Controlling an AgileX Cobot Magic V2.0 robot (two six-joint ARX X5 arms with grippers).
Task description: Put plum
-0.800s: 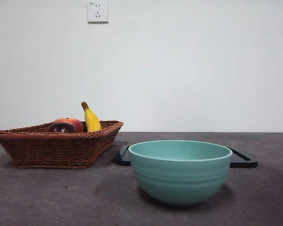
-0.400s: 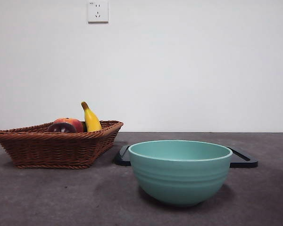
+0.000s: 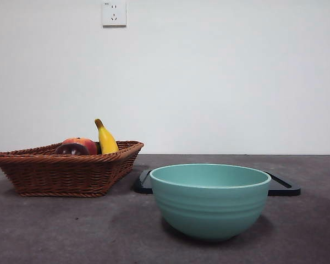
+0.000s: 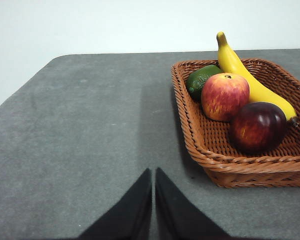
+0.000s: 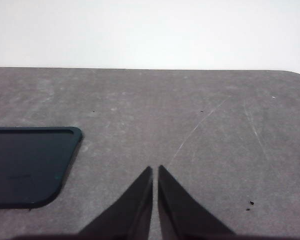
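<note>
The plum [image 4: 258, 126], dark maroon and glossy, lies in the brown wicker basket [image 4: 210, 155] beside a red-orange apple [image 4: 224, 96], a yellow banana [image 4: 250, 80] and a green fruit [image 4: 200, 80]. In the front view the plum [image 3: 71, 149] peeks over the basket [image 3: 66, 173] rim at the left. My left gripper [image 4: 153, 172] is shut and hangs over bare table, apart from the basket. My right gripper [image 5: 155, 169] is shut over bare table beside the black tray [image 5: 25, 167]. Neither arm shows in the front view.
A teal bowl [image 3: 210, 201] stands in the near middle of the table. Behind it lies the flat black tray [image 3: 280, 187]. A wall with a socket [image 3: 114, 13] closes off the far side. The table's far corners are rounded.
</note>
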